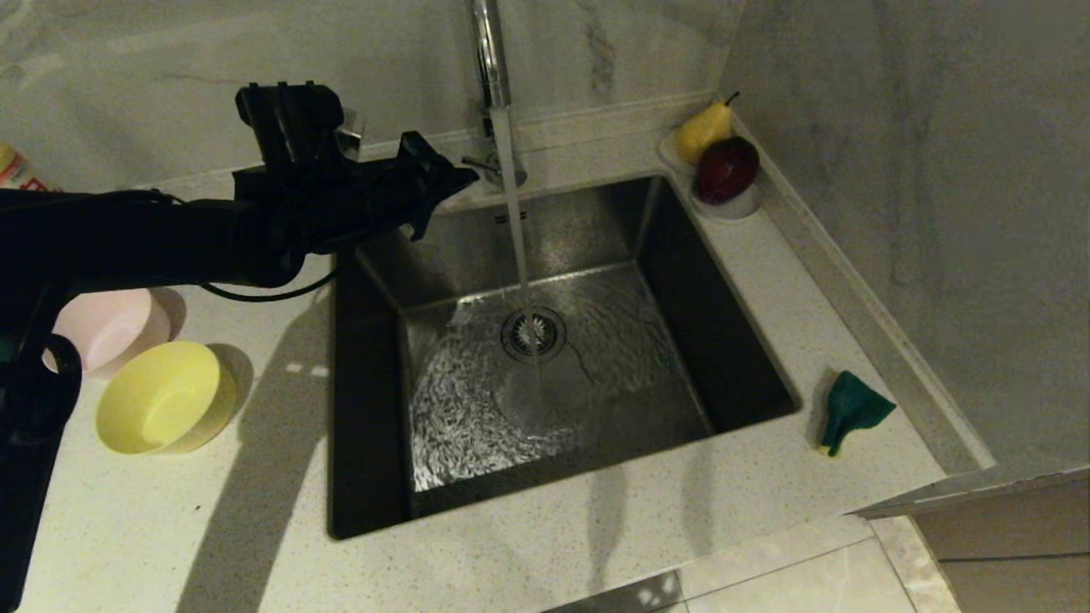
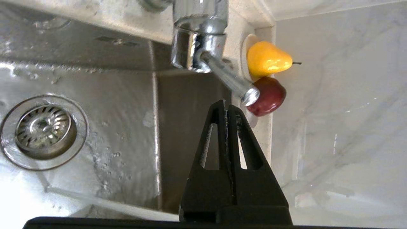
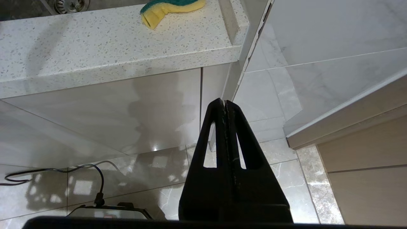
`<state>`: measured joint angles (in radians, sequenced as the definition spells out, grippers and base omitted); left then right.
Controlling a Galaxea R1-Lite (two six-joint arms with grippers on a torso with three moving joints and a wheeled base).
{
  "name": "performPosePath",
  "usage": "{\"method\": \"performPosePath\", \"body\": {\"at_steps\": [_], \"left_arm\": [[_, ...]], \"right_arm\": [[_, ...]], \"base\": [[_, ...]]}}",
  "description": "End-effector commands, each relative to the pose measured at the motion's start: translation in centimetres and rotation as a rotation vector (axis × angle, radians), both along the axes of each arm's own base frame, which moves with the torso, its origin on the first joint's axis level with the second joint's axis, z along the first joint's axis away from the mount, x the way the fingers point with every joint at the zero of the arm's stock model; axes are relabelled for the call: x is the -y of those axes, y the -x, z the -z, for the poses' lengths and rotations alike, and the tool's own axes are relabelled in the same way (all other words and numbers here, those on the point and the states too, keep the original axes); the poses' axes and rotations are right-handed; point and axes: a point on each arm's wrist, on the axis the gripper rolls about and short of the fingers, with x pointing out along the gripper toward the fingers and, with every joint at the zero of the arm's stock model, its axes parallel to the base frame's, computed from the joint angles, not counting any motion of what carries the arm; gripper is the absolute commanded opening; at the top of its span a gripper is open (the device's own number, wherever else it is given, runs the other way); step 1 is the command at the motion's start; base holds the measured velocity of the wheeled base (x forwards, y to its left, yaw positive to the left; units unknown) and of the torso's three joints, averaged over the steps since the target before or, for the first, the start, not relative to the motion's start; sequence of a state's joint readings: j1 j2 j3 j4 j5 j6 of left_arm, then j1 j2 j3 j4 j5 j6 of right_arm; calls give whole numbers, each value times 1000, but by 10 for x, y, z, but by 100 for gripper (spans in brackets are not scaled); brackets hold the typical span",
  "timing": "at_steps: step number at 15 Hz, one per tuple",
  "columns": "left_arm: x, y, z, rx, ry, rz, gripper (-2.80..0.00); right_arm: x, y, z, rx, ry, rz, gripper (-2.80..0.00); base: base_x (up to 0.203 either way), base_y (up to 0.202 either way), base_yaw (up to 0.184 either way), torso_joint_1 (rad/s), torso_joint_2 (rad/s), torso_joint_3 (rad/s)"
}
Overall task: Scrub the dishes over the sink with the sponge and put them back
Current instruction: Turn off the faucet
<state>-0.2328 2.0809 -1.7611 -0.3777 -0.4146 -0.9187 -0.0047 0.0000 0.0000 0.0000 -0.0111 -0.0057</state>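
The desk [image 1: 553,545], pale and speckled, runs round the sink [image 1: 724,340], a square steel basin whose far left corner lies directly under the left hand [image 1: 464,179]. Water from the tap [image 1: 490,51] falls in a thin stream just right of that hand and lands on the drain [image 1: 534,333], below and to the right of it.

The left arm reaches in from the left above the desk. Its hand is pinched fully together, the two fingers [image 2: 219,127] touching along their length, and it holds nothing. In the left wrist view the tips sit just short of the tap lever [image 2: 233,83], apart from it.

The right hand [image 3: 225,103] hangs low beside the desk's front edge, over the floor [image 3: 159,178]. It too is pressed tight, and empty.

On the near side of the left arm, well back from the left hand, stand two bowls on the desk: a yellow bowl [image 1: 166,398], open side tilted up, and a pink bowl [image 1: 111,328] touching it on the far side, partly hidden by the arm. A blue one cannot be seen.

The sponge [image 1: 851,409] lies crumpled on the desk right of the sink, far from the left hand, green face up, and in the right wrist view it is above and beyond the right hand.

A pear [image 1: 705,129] and an apple [image 1: 726,169] rest on saucers [image 1: 732,209] at the far right corner, beyond the left hand's tips.
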Motion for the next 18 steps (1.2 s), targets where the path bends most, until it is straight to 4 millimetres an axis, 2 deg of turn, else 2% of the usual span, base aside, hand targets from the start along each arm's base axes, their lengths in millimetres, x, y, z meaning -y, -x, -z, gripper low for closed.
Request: {"method": "performPosePath", "body": {"at_steps": [1,12,18], "left_arm": [[1,-4,-2,10,14,3,-280],[4,-23,-4,45,41,-26,-280],[-5,-25,-4,48,45,-60,-280]], "right_arm": [[0,0,0,-1,0,0,-280],[0,0,0,-2,0,0,-280],[0,0,0,-2,0,0,-280]], "base": [[0,0,0,0,0,0],[0,0,0,0,0,0],[0,0,0,0,0,0]]}}
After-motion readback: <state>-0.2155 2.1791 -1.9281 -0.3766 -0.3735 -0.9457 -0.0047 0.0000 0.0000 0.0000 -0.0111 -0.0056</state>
